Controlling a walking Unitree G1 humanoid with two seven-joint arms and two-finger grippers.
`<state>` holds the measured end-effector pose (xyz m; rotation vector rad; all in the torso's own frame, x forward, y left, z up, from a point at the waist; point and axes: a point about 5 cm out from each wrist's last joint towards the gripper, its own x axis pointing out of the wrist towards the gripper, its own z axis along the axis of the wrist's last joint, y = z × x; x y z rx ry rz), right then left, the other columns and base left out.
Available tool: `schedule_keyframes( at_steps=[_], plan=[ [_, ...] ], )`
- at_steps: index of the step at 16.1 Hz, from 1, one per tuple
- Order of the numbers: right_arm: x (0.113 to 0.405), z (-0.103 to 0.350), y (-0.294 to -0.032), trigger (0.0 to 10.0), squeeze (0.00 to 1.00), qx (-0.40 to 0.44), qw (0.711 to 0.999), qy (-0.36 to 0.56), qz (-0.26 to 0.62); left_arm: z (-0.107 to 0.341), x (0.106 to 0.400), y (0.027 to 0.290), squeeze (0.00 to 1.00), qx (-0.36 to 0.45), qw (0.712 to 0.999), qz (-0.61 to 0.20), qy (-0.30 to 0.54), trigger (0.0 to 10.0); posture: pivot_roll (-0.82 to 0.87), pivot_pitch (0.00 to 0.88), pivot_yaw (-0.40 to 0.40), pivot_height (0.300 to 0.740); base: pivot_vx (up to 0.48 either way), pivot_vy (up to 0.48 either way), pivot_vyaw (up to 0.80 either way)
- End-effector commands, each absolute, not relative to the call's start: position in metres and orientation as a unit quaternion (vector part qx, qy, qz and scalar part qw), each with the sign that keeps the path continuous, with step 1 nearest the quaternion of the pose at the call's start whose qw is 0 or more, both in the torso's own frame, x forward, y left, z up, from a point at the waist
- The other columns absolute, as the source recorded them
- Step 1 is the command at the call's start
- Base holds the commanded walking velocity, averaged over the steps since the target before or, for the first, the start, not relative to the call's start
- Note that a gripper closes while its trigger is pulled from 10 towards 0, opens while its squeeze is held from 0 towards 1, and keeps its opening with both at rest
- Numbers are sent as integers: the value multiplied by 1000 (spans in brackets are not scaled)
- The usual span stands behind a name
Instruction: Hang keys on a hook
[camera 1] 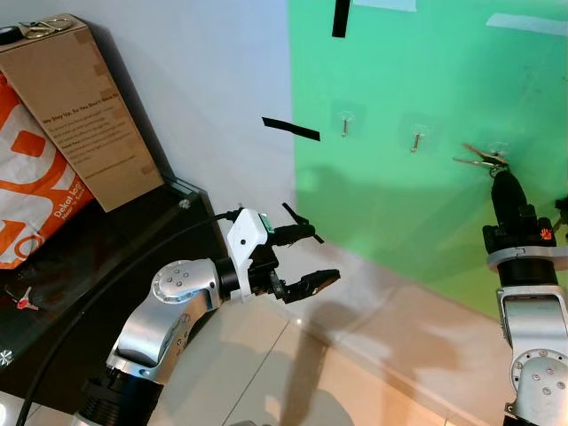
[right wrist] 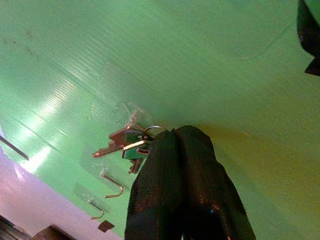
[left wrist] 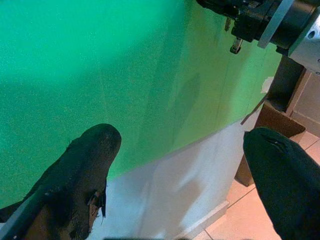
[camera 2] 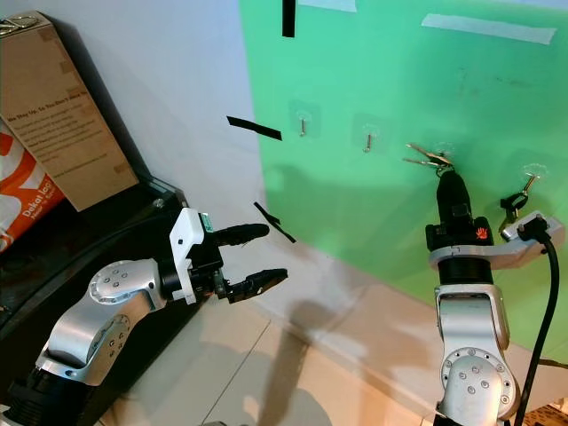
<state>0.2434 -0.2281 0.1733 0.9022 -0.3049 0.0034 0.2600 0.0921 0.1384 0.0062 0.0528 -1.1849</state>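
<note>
right gripper [camera 2: 443,175]: raised on its silver arm against the green wall panel [camera 2: 461,98], black fingers [right wrist: 185,170] pressed together, pinching the ring of the keys [right wrist: 127,142].
left gripper [camera 2: 257,256]: held out low and to the left, facing the wall, fingers spread apart, holding nothing.
green wall panel: large sheet fixed to the white wall, bearing a row of clear adhesive hooks.
cardboard box [camera 1: 80,106]: tall, printed, leaning on the white wall at far left.
orange bag [camera 1: 35,195]: white lettering, just beside the box, on a dark surface.
keys: small bunch, metal, splayed leftward from the right fingertips, at the third hook [right wrist: 129,114] in the row; whether the ring is over the hook cannot be told.
further hooks: two bare ones [camera 2: 303,122] [camera 2: 368,136] to the left; one [camera 2: 530,177] to the right with a dark item hanging from it.
black tape strips [camera 1: 290,129]: short, stuck on the wall near the panel's left edge.
</note>
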Motion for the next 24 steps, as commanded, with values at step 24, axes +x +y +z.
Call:
schedule_keyframes(
  at_steps=[24],
  plan=[
    [239, 151, -215, 10000, 0, 383, 921, -69, 8, 143, 265, 90, 98, 2, 832, -554, 20, 10000, -142, 0, 130, 740, 0, 0, 0]
  ],
)
